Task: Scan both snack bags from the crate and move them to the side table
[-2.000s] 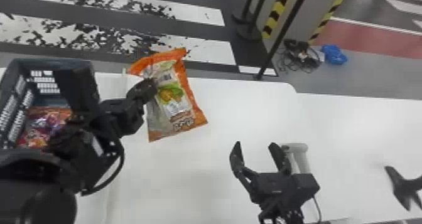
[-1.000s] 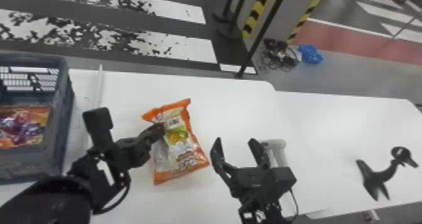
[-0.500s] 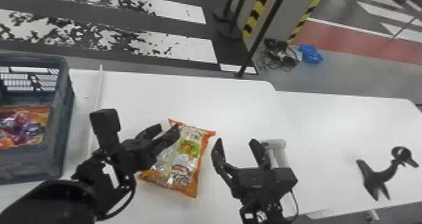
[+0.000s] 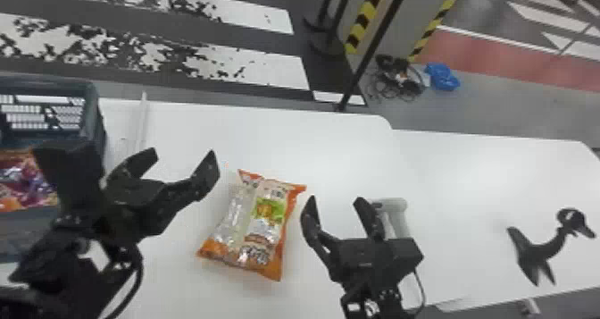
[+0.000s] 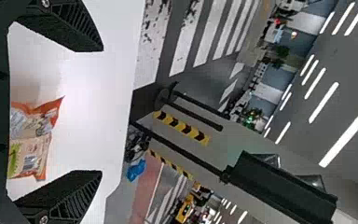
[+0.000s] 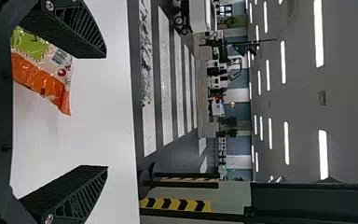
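Snack bag (image 4: 252,224) is lying flat, L gripper (image 4: 183,153) gaping wide at its 10 o'clock, R gripper (image 4: 335,199) likewise at 3; prob. awaiting scan, next move's needing R pinching it.

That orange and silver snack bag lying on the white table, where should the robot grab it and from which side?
Probably midway along the right long edge of the orange and silver snack bag, with the right gripper coming from the right and slightly above. The bag lies flat, printed face up, and that edge is nearest the open right gripper.
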